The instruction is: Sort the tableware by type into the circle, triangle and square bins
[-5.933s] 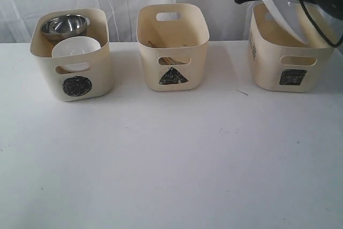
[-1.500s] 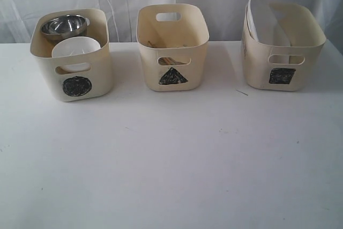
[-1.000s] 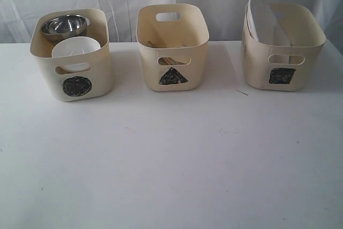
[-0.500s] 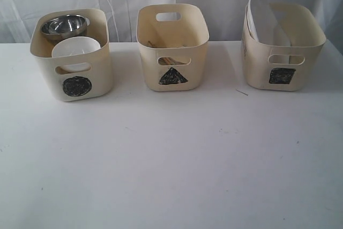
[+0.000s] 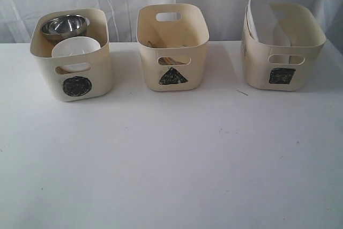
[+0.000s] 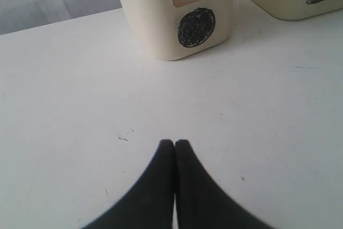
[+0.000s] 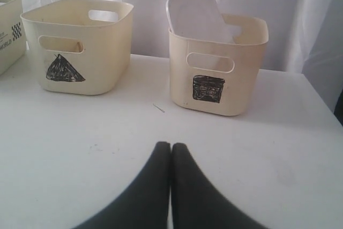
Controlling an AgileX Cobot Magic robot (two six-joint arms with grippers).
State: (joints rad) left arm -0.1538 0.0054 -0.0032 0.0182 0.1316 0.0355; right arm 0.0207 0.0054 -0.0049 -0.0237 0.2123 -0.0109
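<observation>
Nearest, both arms are pulled back low over the desk (image 5: 171, 159): the left end effector (image 6: 174, 143) is clenched on nothing, fingertips pressed together, and the right end effector (image 7: 170, 145) is the same, empty. The open desk in front of the bins carries no tableware; only a thin sliver (image 5: 242, 92) lies near the square bin, too small to identify. Further back, the three bins stand in a row, well apart. The circle bin (image 5: 75, 73), on the left, holds the small white bowl (image 5: 77, 46) with the steel bowl (image 5: 64, 25) behind it. The triangle bin (image 5: 172, 52), in the middle, shows brown wooden sticks (image 5: 170, 60) through its handle cut-out, probably the chopsticks; the rest of its contents are hidden. The square bin (image 5: 284, 52), on the right, holds the large white plate (image 5: 265, 17), leaning tilted with its top edge above the rim. Mugs and cutlery not visible, presumably down inside bins. Judgement: sorting looks complete, nothing left to pick.
</observation>
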